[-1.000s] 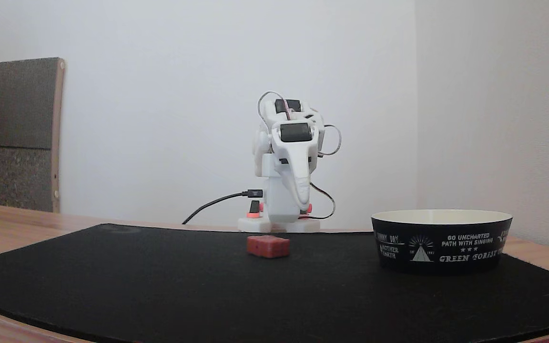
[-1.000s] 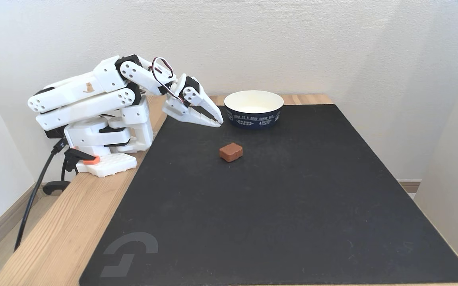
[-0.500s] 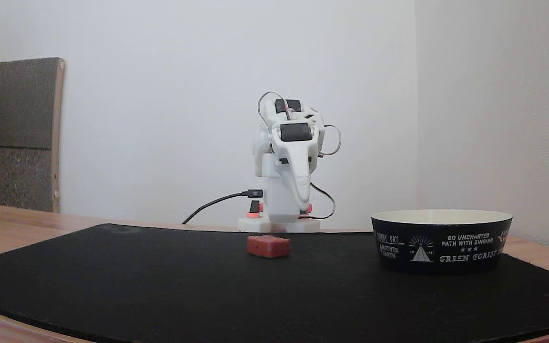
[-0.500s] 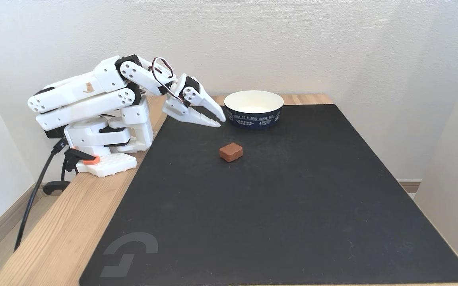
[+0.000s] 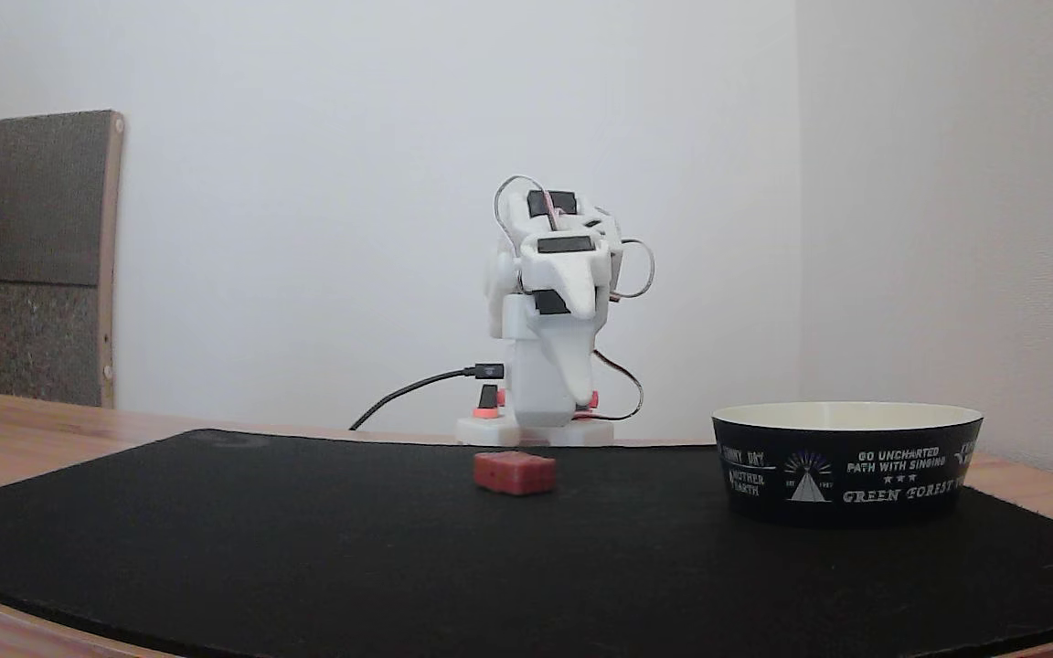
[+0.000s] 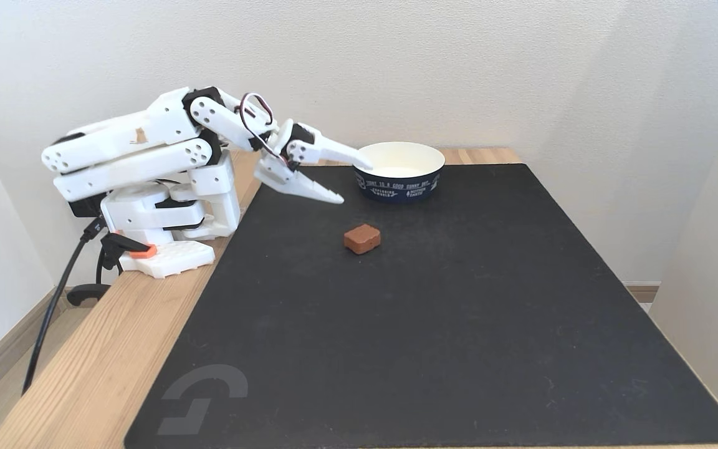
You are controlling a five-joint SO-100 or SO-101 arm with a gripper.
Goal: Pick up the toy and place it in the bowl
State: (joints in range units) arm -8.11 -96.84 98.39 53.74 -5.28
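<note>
Clearly my jaws are spread wide and empty. The toy [image 6: 362, 239] looks light and rigid; I'd pinch its short flat sides.

the bowl [image 5: 846, 464] has white words on its black side. in a fixed view you can read "go uncharted path with singing", then "green forest" under three stars, and "day" and "earth" left of a small tent picture. in a fixed view the bowl [image 6: 398, 184] shows more white words, too small to read well. the black mat [image 6: 396, 349] has a grey logo shape [image 6: 200, 399] in its near corner.
</note>
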